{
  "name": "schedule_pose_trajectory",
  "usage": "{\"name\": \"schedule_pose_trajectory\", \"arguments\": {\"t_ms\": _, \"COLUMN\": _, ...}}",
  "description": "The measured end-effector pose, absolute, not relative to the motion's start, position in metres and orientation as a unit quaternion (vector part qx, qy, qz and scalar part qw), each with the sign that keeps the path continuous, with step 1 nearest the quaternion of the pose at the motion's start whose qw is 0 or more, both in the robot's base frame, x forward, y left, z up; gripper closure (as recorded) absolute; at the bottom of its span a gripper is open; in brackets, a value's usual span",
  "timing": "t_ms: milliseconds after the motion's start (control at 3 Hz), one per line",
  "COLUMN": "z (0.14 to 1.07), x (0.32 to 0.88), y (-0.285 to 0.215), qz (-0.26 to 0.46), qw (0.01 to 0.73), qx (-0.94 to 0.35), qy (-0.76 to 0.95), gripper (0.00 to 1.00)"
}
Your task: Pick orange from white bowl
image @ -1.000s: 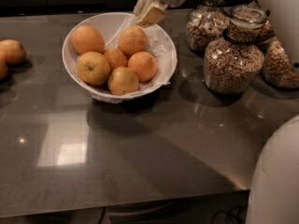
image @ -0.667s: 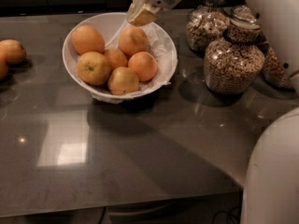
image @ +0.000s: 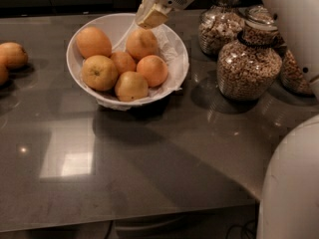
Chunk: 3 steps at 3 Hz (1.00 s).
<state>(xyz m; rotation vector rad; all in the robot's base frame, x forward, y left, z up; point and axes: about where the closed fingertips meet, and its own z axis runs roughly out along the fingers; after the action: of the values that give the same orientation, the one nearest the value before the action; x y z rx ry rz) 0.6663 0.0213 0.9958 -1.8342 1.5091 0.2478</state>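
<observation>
End effector over far rim of bowl, whether open or shut cannot be told | orange in bowl among five others | bowl on worktop near jars

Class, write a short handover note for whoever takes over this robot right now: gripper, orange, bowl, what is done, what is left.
Gripper: hangs over the back rim of the white bowl, with no fruit in it.
Orange: the deep-orange one lies at the bowl's right side among five others, apart from the gripper.
Done: gripper is above the bowl.
Left: lower, grasp the orange, lift it out.
Mind the cereal jars close on the right.
</observation>
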Motion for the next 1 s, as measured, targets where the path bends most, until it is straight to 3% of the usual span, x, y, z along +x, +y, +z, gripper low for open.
{"name": "schedule_pose_trajectory", "arguments": {"t_ms": 1000, "z": 0.951, "x": 0.611, "y": -0.008, "qz": 0.095, "qw": 0.337, "qx": -0.673, "qy": 0.651, "gripper": 1.00}}
